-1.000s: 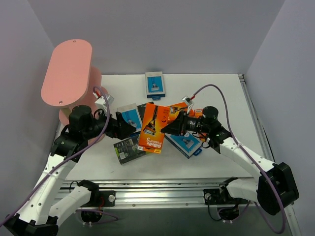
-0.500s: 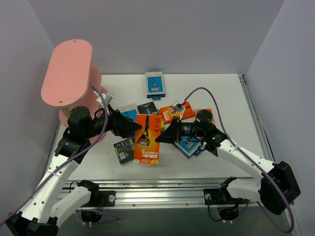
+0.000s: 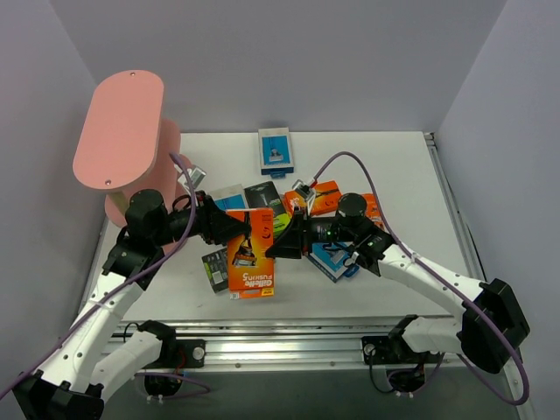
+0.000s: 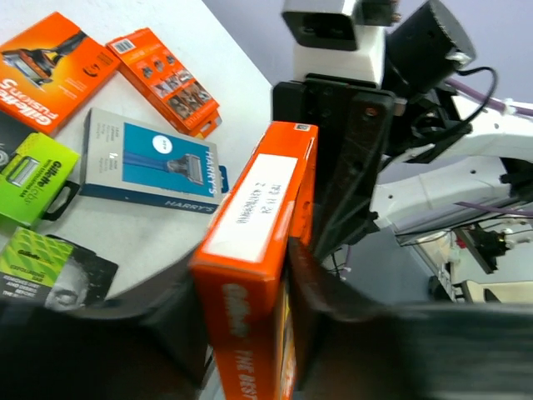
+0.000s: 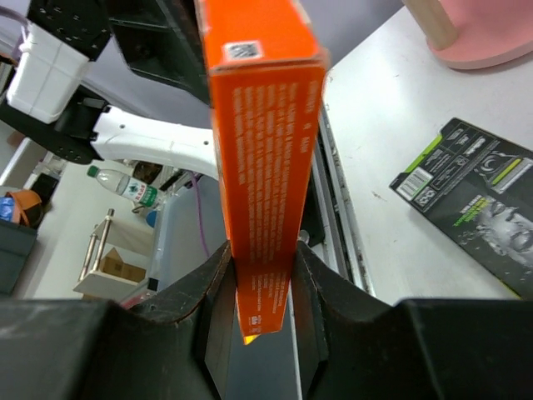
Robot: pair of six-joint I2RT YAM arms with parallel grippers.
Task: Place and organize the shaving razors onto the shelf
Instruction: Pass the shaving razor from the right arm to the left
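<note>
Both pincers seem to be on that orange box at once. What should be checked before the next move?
1. Right pincer clamped on the orange pack: ok.
2. Left pincer closed against both faces of the pack: not yet.
3. Left hold firm enough for the right to release: cannot tell.
4. Pack held up off the other packs: ok.
5. Room on the top board of the shelf: ok.
</note>
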